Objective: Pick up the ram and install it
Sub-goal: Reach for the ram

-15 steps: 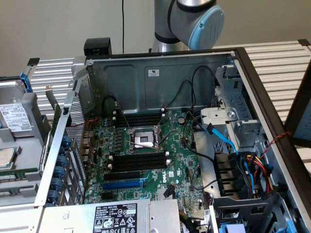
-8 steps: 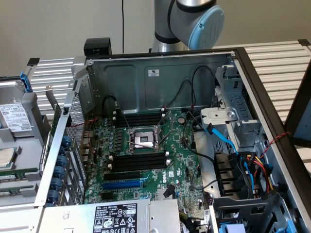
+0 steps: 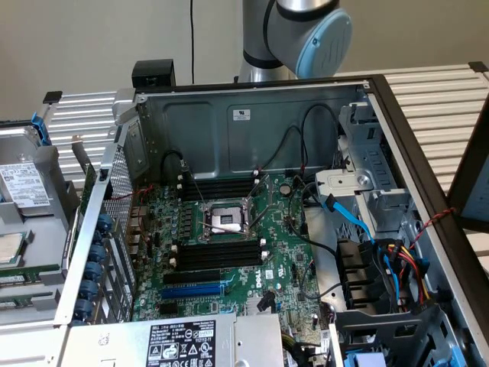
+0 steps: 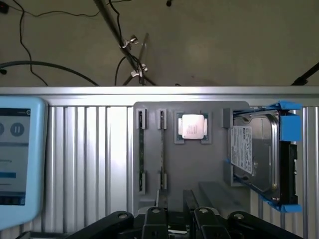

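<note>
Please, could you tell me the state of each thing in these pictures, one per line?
Computer case: open, motherboard exposed.
Memory slots: empty.
Ram sticks: on edge in the gray holder, not yet picked up.
Processor chip: seated in the holder.
Hard drive: in a blue bracket.
Gripper: jaws open, empty.
Tablet screen: lit.

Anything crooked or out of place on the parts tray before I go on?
Both ram sticks stand straight on the tray. The hard drive only looks tilted from the camera's angle: it sits square with the tray.
</note>
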You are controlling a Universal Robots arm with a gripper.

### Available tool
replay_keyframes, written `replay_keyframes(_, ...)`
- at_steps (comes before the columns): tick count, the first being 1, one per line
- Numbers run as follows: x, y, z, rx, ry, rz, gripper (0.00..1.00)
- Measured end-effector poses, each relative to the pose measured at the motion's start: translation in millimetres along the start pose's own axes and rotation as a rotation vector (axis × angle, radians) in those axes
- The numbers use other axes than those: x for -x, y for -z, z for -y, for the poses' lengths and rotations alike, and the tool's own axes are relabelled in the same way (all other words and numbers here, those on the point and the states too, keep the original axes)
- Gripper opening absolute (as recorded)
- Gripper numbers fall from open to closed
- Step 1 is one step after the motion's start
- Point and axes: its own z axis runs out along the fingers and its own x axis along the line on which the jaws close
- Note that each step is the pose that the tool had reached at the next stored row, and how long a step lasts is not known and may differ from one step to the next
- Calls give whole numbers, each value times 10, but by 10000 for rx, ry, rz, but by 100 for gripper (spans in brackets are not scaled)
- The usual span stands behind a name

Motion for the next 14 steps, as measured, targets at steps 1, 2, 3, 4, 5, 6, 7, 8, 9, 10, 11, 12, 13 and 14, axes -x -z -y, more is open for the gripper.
replay_keyframes(1,-1,-20,0,0,0,0,27)
replay_keyframes(2,-3,-39,0,-2,0,1,27)
replay_keyframes(3,-4,-57,-1,-1,1,1,27)
replay_keyframes(4,-9,-74,-4,-1,0,1,27)
replay_keyframes(5,-20,-83,-8,1,2,0,27)
replay_keyframes(6,-36,-91,-13,-1,1,1,27)
replay_keyframes(7,-54,-96,-16,-2,1,1,27)
replay_keyframes(8,-81,-99,-19,1,0,0,27)
replay_keyframes(9,-107,-103,-20,-1,0,1,27)
replay_keyframes(10,-132,-105,-21,0,0,1,27)
replay_keyframes(11,-143,-108,-20,-1,1,1,27)
replay_keyframes(12,-148,-110,-21,-2,1,1,27)
replay_keyframes(13,-148,-110,-21,-1,0,1,27)
replay_keyframes(14,-153,-110,-21,0,0,0,27)
